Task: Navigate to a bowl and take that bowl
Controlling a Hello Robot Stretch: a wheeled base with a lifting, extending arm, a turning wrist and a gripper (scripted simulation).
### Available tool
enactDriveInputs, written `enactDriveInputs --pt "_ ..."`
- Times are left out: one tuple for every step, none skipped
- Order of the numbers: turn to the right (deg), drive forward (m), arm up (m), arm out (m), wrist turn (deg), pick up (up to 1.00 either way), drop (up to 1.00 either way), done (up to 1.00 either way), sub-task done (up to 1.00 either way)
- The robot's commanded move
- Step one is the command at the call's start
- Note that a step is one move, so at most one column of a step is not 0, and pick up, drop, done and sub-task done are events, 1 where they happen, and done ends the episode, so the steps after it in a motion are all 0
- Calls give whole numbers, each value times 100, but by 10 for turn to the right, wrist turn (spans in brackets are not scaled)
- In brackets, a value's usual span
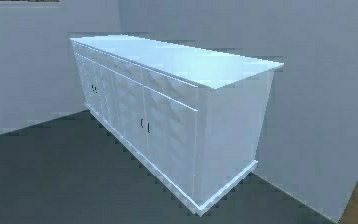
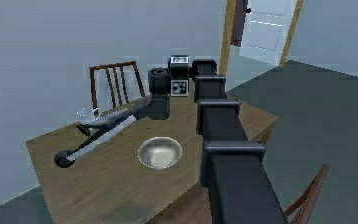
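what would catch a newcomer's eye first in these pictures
A long white cabinet stands across the middle of the forward view. In the arm side view, the robot's dark arm reaches out over a wooden table, where a shiny metal bowl sits just left of the arm.

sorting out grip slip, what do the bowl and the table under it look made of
Bowl: probably metal, silvery grey with a bright sheen inside, likely smooth. Table: looks like wood, plain brown matte top; solid or veneer can't be told.

White sideboard — wooden table, chair
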Motion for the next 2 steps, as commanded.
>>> enactDriveInputs --pt "0 0 0 0 450 0 0 0 0" --pt "0 0 0 0 390 0 0 0 0"
